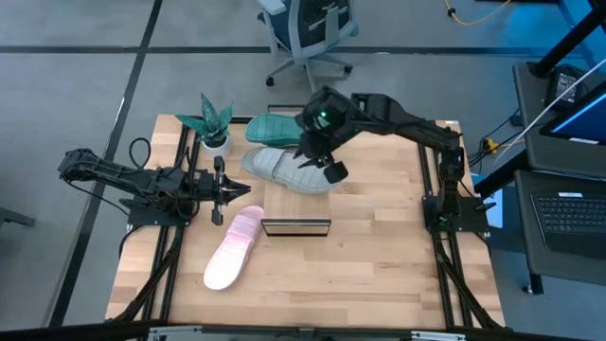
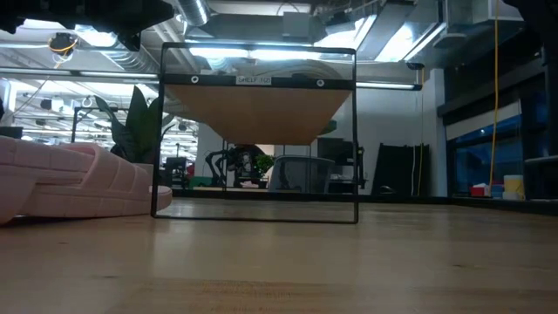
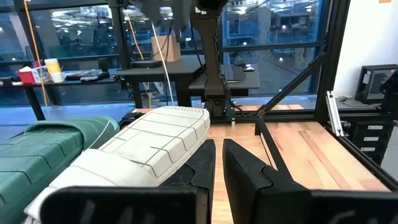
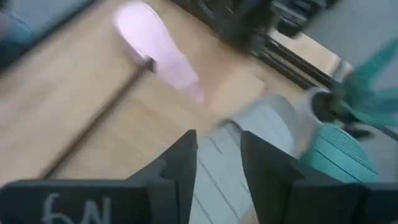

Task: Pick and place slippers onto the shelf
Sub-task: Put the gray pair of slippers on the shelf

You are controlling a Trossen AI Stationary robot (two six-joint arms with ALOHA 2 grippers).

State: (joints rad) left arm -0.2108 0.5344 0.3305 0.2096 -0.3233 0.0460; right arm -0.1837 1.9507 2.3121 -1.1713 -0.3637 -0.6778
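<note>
- Over the middle of the table, the right gripper hangs just above the light grey slipper, its two fingers apart with a narrow gap, as the right wrist view shows; they clamp nothing that I can see.
- That grey slipper lies right side up, its strap and footbed showing, on the shelf.
- Just behind it, touching or nearly so, lies the teal green slipper, also on the shelf, beside a small potted plant.
- At the near left, the pale pink slipper lies flat on the table, its far end close to the shelf's left corner but not on it.
- The shelf's plain board top carries the grey and green slippers.
- Waiting at the left edge, the left gripper points toward the grey slipper; its fingers stand slightly apart and empty.
- Judged so, the green and grey slippers are on the shelf and the pink one remains; the grey one looks to be the one in hand.
</note>
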